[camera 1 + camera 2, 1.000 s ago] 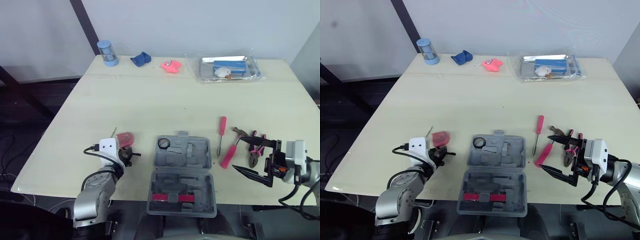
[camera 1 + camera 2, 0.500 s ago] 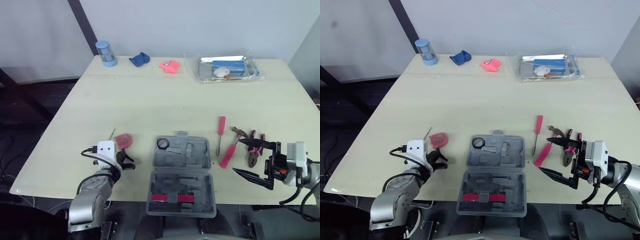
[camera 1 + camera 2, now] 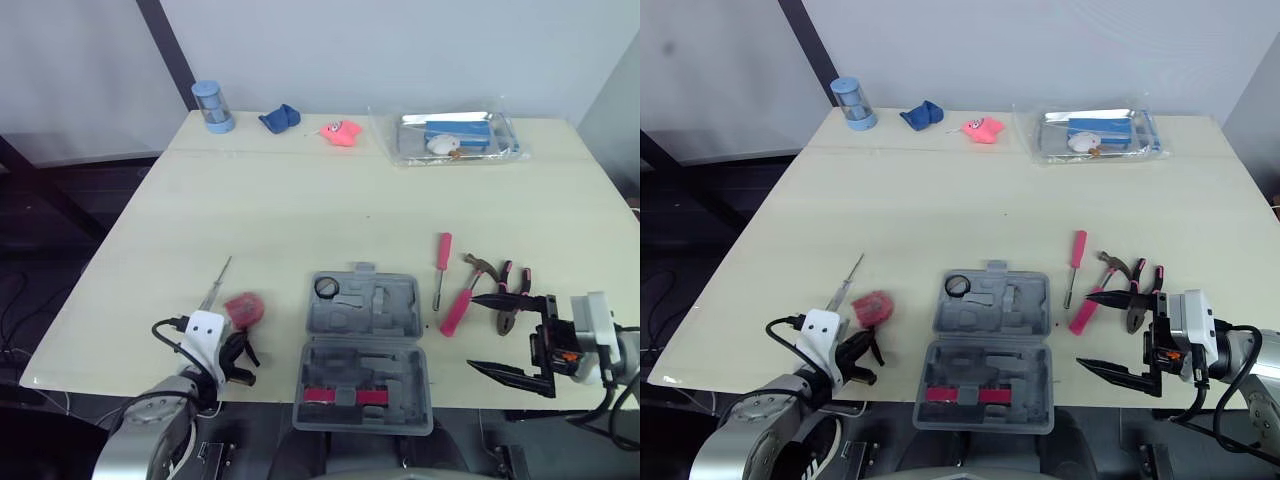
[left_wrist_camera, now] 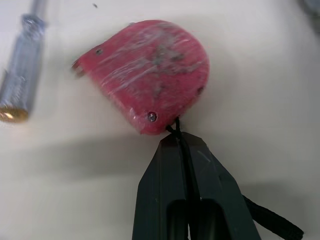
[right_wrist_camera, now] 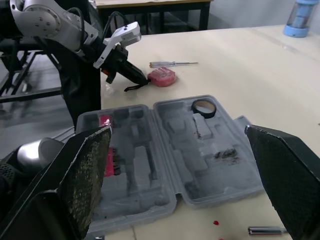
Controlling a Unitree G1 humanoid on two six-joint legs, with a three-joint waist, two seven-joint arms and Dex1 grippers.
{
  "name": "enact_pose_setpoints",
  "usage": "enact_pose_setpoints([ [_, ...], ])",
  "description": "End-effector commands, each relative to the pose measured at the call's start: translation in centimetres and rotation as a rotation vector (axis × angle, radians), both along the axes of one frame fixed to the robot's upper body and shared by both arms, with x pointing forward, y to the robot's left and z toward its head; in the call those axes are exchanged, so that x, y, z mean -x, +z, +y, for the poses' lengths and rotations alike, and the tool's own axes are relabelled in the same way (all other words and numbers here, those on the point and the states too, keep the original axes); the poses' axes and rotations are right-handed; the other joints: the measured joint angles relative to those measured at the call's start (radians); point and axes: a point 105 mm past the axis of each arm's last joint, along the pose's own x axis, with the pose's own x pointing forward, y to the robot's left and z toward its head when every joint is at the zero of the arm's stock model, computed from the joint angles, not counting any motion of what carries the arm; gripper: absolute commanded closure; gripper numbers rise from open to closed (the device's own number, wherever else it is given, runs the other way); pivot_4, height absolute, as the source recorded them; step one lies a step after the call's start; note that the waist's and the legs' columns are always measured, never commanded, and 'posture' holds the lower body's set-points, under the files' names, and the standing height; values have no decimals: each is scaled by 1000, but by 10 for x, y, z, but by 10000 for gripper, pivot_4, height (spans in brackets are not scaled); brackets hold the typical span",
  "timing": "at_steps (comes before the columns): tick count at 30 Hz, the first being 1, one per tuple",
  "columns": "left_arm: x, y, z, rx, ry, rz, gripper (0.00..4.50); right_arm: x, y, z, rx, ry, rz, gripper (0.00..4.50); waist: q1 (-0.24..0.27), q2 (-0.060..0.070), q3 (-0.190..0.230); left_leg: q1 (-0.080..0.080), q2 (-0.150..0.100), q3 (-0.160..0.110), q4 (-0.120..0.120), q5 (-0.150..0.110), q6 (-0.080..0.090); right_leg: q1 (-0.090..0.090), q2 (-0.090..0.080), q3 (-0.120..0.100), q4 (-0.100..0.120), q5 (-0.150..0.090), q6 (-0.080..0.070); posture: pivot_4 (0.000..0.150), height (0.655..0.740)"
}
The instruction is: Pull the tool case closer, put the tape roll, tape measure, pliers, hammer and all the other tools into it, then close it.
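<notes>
**Left pincer on the tape measure strap**

Near the counter's (image 3: 300, 200) front-left edge, the left pincer (image 4: 177, 137) is closed, apparently nipping the red tape measure's (image 4: 150, 75) black strap. The right pincer (image 3: 495, 335) gapes wide beside the pliers (image 3: 522, 280). The tool case (image 3: 365, 350) lies open at the front edge.

Silver arms (image 3: 745, 450) carry white wrist blocks (image 3: 208, 336), black cables (image 3: 172, 322), tapering black fingers (image 3: 510, 373).
</notes>
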Motion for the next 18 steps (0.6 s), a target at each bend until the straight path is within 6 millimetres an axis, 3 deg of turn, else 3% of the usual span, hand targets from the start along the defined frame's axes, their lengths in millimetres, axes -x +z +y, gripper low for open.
enact_pose_setpoints([
  [1, 10, 2, -13, 16, -63, 2, 44747, 3, 8, 6, -1, 38, -29, 0, 1, 0, 0, 0, 0, 0, 0, 0, 0, 0, 0, 0, 0, 0, 0, 1500, 7400],
  [12, 31, -2, -23, 30, -110, 38, 44747, 1, 11, 12, 8, 68, -34, 0, 2, 0, 0, -1, 0, 0, 0, 0, 0, 2, 0, 0, -6, 1, 1, 1500, 7400],
  [18, 51, -19, -13, 25, -113, 78, 44747, -2, 12, 12, 11, 68, -41, 0, 2, 0, 0, -1, 0, 0, -1, 0, 0, 2, 0, 0, -7, 1, 1, 1500, 7400],
])
